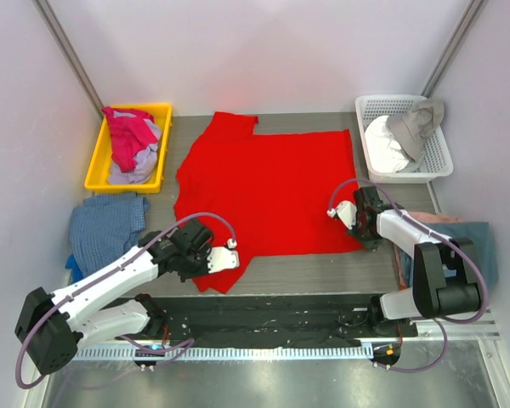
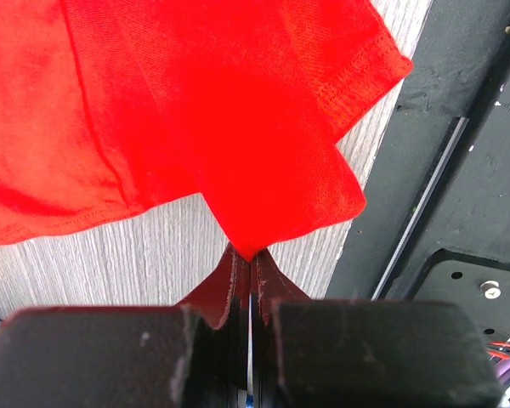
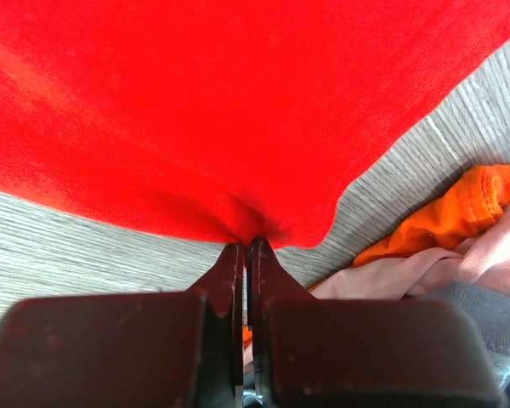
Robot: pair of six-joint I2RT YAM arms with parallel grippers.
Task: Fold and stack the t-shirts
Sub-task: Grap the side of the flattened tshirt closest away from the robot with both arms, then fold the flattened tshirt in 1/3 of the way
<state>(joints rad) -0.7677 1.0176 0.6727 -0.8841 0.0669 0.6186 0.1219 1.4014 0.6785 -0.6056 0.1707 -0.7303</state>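
Note:
A bright red t-shirt lies spread flat across the middle of the table. My left gripper is shut on its near-left corner; the left wrist view shows a point of red cloth pinched between the closed fingertips. My right gripper is shut on the shirt's near-right edge, where the red cloth puckers into the closed fingertips. More t-shirts, magenta and pale lavender, sit heaped in a yellow bin.
The yellow bin stands at the back left and a white basket with grey and white cloth at the back right. A blue checked cloth lies at the left. Orange and pink cloth lie by the right gripper.

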